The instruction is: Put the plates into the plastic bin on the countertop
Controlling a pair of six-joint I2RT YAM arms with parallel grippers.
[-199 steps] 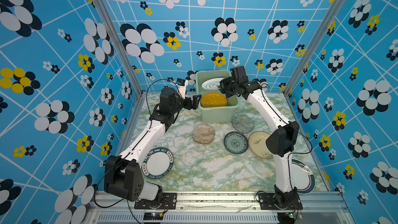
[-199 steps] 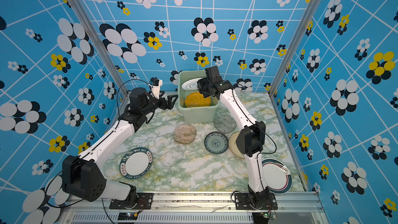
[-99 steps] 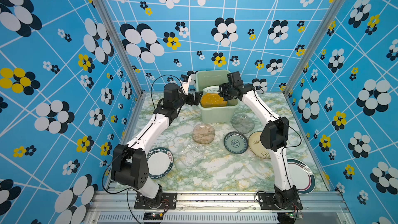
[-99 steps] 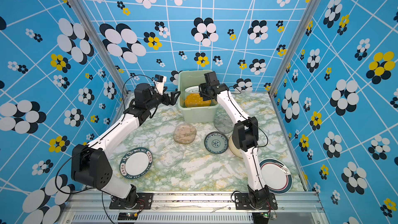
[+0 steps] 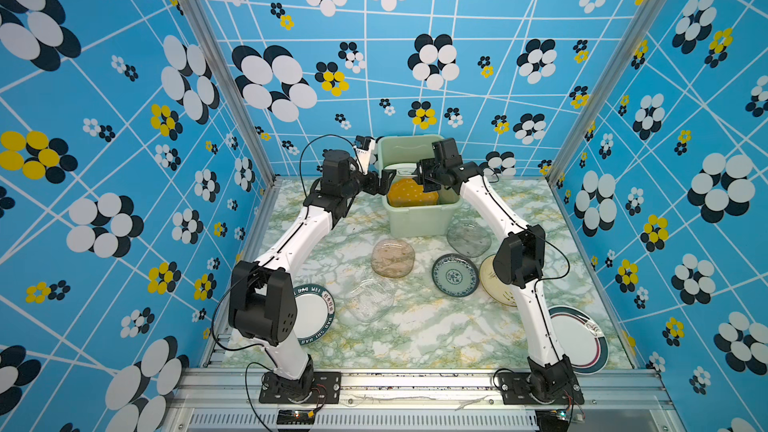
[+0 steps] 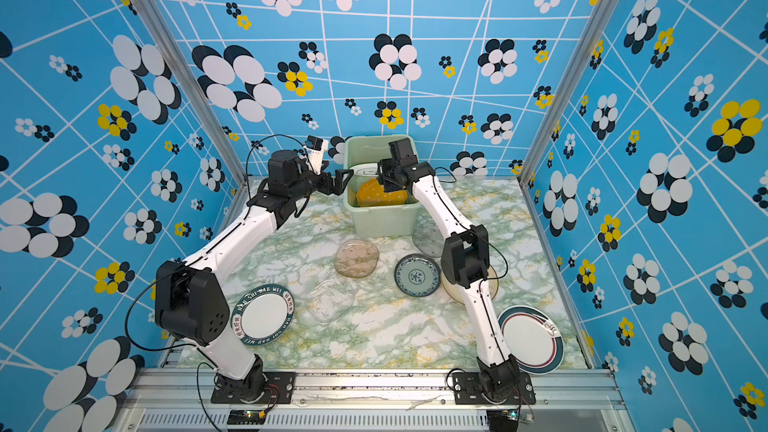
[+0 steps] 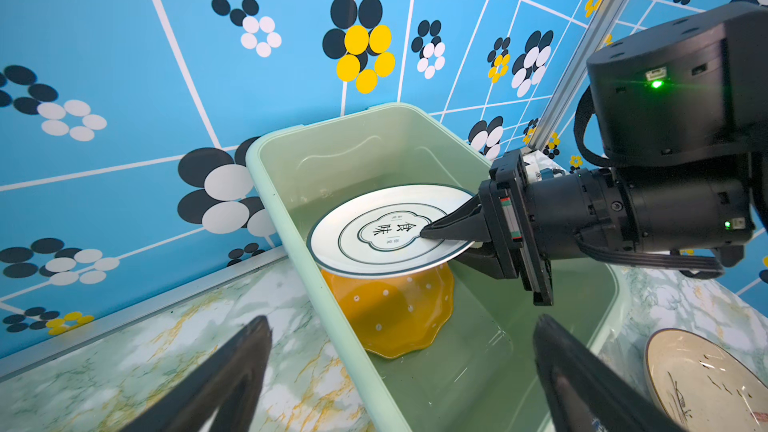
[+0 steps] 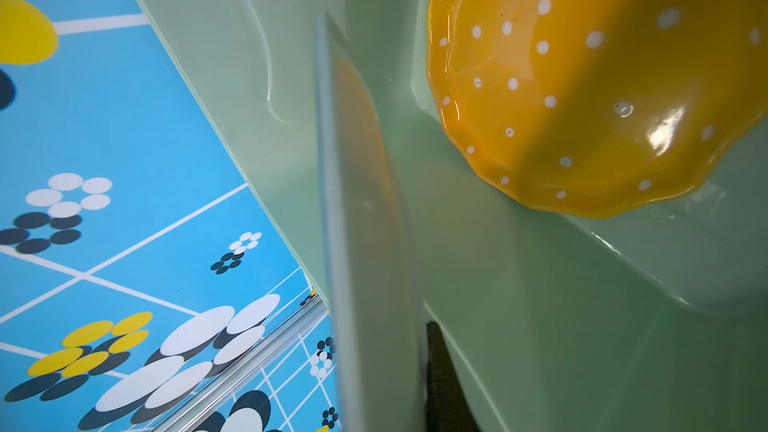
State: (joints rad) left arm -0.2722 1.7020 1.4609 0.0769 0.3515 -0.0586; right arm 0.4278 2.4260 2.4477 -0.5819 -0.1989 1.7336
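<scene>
Chipping risked if white plate point(image 7: 374, 234) pinched by right fingers point(image 7: 453, 227) is dropped onto yellow plate point(image 7: 390, 317) below; left fingers point(image 7: 232, 367) spread, empty.

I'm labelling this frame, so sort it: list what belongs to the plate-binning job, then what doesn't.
Job: plastic bin; yellow dotted plate; white plate in right hand; left hand; countertop; brown glass plate; grey glass plate; clear glass plate; blue-patterned plate; cream plate; lettered-rim plate; striped-rim plate.
Not the job: flowered walls; aluminium rail.

Blue flowered walls point(image 5: 457, 14) enclose three sides; a silver rail point(image 5: 415, 382) fronts.
</scene>
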